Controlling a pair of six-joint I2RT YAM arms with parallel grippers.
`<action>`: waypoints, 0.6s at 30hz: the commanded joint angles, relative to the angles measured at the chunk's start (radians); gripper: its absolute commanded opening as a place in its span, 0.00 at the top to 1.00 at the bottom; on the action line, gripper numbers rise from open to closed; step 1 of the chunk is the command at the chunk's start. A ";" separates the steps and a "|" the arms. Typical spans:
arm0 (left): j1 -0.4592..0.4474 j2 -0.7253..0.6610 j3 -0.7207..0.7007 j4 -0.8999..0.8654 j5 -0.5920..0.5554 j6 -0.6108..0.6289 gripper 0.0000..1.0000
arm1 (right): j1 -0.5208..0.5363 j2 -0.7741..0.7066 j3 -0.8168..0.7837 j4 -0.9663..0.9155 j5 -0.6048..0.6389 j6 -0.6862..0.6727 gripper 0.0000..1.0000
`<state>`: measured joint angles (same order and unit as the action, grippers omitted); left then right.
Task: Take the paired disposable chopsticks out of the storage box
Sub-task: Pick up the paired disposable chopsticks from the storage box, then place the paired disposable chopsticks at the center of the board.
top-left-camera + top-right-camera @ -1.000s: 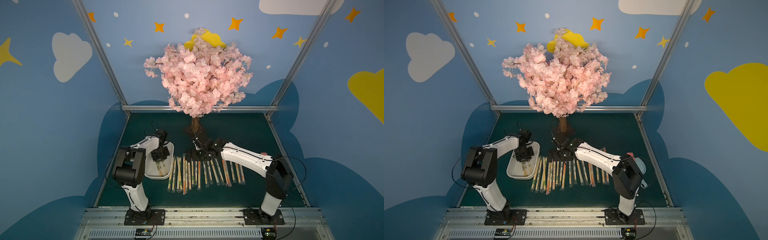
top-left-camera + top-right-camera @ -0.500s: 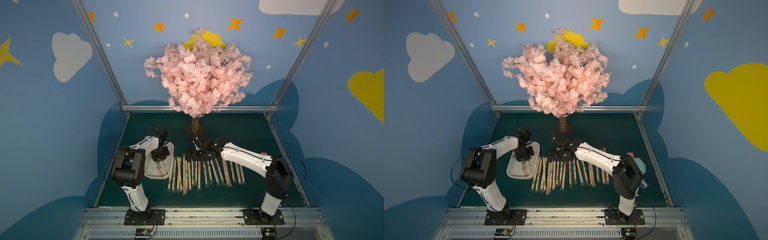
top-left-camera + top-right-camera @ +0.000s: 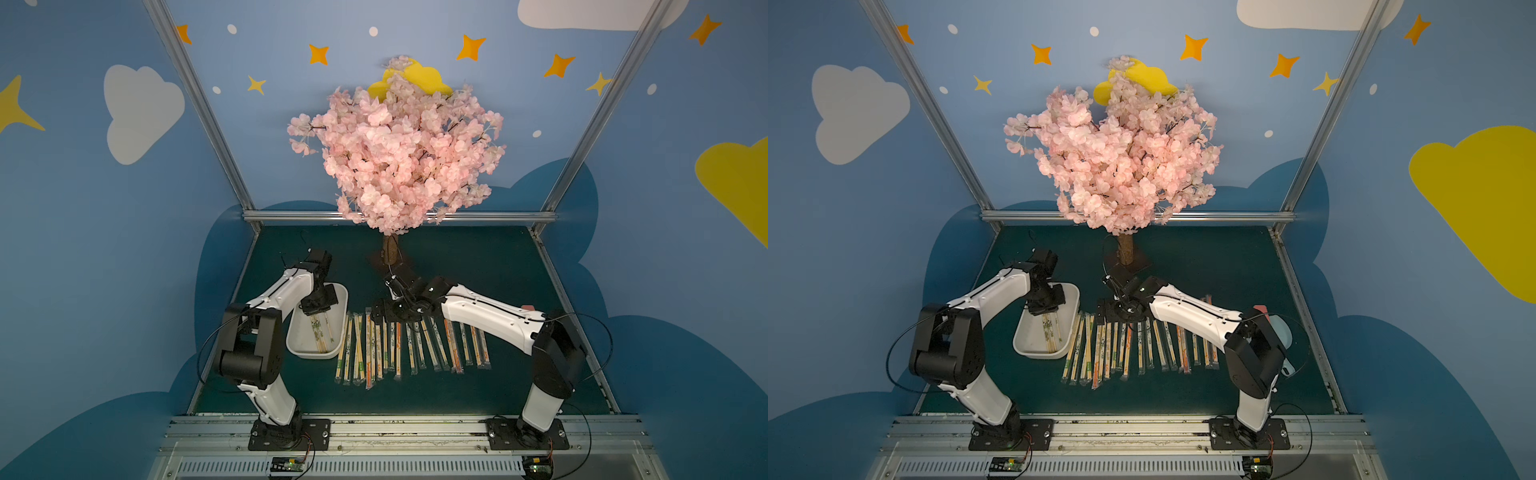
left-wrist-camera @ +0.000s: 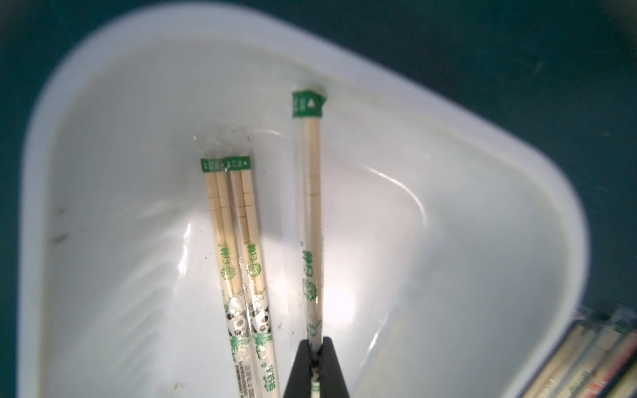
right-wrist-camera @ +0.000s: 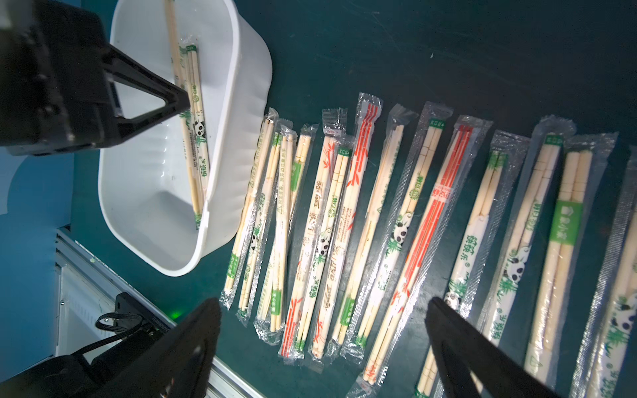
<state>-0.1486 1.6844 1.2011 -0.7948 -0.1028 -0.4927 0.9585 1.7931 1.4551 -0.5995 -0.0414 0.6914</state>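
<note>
**Closed on a pair, already lifted**

Pinching one of the paired disposable chopsticks (image 4: 312,220) near its printed end, with the left gripper (image 4: 315,358) pressed tight on the sleeve. Held above the floor of the storage box (image 4: 517,151), far end at or just short of the end wall; hard to say through the blur. Beside it on the box floor, two more pairs (image 4: 238,262), flat and side by side. Just outside the box, a row of sleeved pairs (image 5: 379,224) already laid out on the green mat (image 3: 478,266). Hovering above that row, spread wide and holding nothing, the right gripper (image 5: 322,303).

Against a second ago: narrowed from slightly apart to fully shut on the sleeve, with the left arm drawing back and up in the top views. Grasp apparently made and the lift under way, so a carry to the row seems next, with three pairs left to clear from the box.
</note>
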 commanded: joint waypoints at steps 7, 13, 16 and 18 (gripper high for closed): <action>-0.022 -0.158 0.046 -0.063 0.138 0.044 0.97 | -0.021 -0.015 -0.040 -0.005 0.009 0.018 0.04; -0.123 -0.226 0.003 -0.027 0.167 -0.003 0.97 | -0.052 -0.066 -0.120 0.013 0.014 0.036 0.04; -0.194 -0.235 -0.023 0.014 0.177 -0.051 0.97 | -0.069 -0.102 -0.166 0.014 0.026 0.040 0.04; -0.252 -0.226 -0.035 0.046 0.181 -0.088 0.97 | -0.084 -0.135 -0.202 0.011 0.040 0.047 0.04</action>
<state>-0.3489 1.4582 1.1847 -0.7902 0.0505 -0.5232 0.8890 1.7271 1.2839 -0.5861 -0.0330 0.7246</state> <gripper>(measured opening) 0.063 0.961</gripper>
